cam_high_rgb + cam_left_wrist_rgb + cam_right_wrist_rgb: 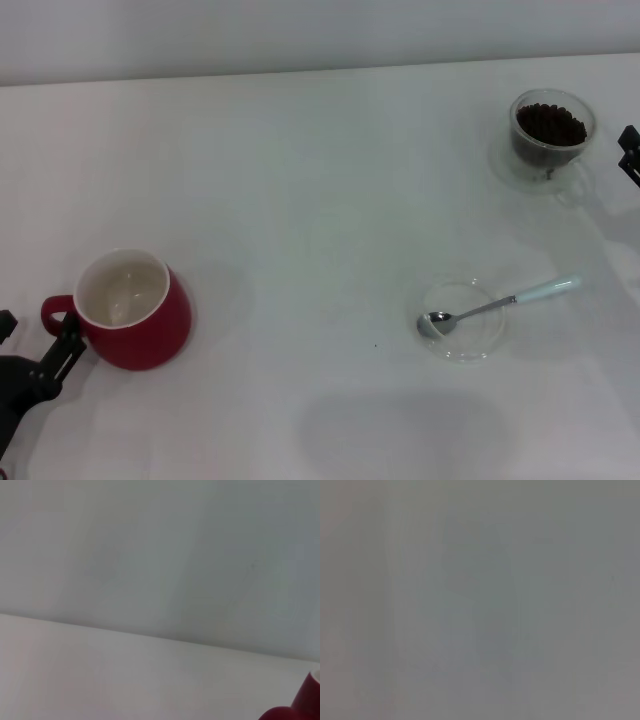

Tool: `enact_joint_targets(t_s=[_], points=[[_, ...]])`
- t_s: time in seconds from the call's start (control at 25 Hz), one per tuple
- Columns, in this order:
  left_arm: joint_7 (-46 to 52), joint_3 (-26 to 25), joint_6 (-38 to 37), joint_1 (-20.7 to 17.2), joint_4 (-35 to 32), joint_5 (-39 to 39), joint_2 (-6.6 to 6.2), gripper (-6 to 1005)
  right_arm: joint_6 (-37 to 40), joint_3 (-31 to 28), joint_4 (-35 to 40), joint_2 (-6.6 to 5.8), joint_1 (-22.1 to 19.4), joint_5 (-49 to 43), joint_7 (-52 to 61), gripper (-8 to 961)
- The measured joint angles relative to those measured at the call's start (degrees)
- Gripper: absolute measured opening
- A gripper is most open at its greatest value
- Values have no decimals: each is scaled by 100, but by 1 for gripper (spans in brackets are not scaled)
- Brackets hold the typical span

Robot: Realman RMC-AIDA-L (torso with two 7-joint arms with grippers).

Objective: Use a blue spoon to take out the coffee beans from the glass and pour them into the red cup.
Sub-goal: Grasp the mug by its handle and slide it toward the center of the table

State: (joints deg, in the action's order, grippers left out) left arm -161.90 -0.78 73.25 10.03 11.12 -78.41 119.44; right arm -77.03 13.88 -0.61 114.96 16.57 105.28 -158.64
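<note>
Left gripper (45, 365) idle beside red cup (135, 320), jaws open | blue spoon (500, 302) light, slippery; pinch handle pointing two o'clock.

Left gripper (60, 350) — low at the near left edge of the head view, black body angled up and inward; its jaws are open. Right gripper (630, 152) — only a small black portion shows at the far right edge, so jaw state cannot be determined.
</note>
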Motion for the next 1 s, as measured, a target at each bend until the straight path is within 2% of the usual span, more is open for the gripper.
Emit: enact_joint_targets(t_s=[0.36, 1.0], points=[[0, 10, -116, 193, -10, 21, 3, 876, 88, -27, 16, 0, 39, 15, 0, 865], [0, 8, -418, 610, 14, 547, 22, 875, 154, -43, 30, 9, 128, 45, 0, 865]])
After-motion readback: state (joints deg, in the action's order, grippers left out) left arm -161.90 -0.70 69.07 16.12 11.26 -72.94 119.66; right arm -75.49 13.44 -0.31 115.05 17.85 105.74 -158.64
